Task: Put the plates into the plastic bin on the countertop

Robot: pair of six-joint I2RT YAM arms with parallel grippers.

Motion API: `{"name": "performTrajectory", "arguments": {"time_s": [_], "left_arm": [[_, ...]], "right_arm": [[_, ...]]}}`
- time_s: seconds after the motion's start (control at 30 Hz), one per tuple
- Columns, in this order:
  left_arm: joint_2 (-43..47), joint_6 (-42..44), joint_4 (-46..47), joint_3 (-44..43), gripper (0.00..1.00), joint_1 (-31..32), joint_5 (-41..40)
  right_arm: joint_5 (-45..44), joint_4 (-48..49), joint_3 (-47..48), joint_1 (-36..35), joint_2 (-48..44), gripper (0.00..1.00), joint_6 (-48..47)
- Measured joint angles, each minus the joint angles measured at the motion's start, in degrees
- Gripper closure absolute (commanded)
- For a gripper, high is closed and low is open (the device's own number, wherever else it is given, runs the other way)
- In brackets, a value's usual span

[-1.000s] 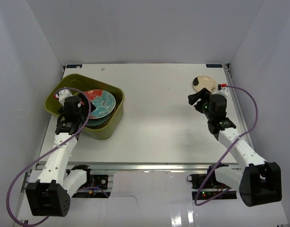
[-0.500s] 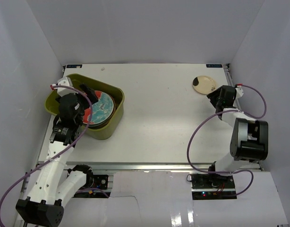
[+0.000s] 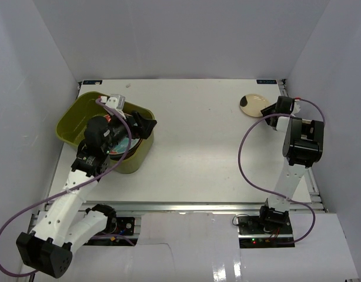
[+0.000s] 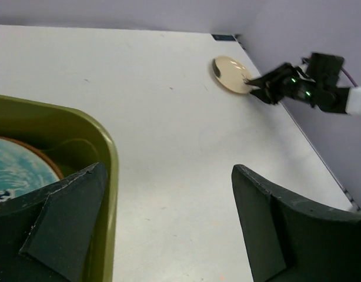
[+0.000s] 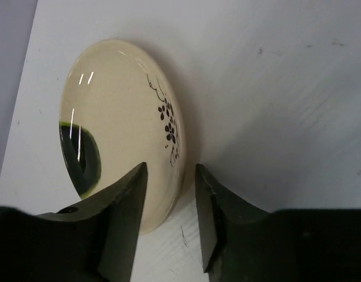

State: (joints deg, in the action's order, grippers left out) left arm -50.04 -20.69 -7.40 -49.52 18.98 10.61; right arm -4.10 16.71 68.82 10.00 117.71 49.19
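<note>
Cream plate with dark patch (image 3: pixel 253 104) lies flat at far right of worktop (image 3: pixel 198 153), well apart from plastic bin (image 3: pixel 72 117). Right end effector (image 5: pixel 170 170) is narrow, fingers straddling the plate's rim; can't tell if clamped. Left end effector (image 4: pixel 169 170) is spread wide, empty, over bin's right wall. Teal-patterned plate (image 4: pixel 16 170) sits inside bin.

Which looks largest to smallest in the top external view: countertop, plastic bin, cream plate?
1. countertop
2. plastic bin
3. cream plate
All three sit at table level, so nearness to the camera does not blur the order.
</note>
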Motion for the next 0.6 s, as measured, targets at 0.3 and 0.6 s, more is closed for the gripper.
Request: {"name": "performTrajectory", "arguments": {"time_s": [0.3, 0.6], "left_arm": [[-5.05, -0.59, 1.42, -0.98, 0.02, 1.07, 11.82], [-16.61, -5.77, -0.15, -10.86, 0.02, 1.25, 18.67]], "right_arm": [[5.81, 3.43, 2.95, 0.13, 4.68, 0.92, 4.39], [15.13, 13.27, -21.97, -1.97, -21.4, 0.92, 7.56]]}}
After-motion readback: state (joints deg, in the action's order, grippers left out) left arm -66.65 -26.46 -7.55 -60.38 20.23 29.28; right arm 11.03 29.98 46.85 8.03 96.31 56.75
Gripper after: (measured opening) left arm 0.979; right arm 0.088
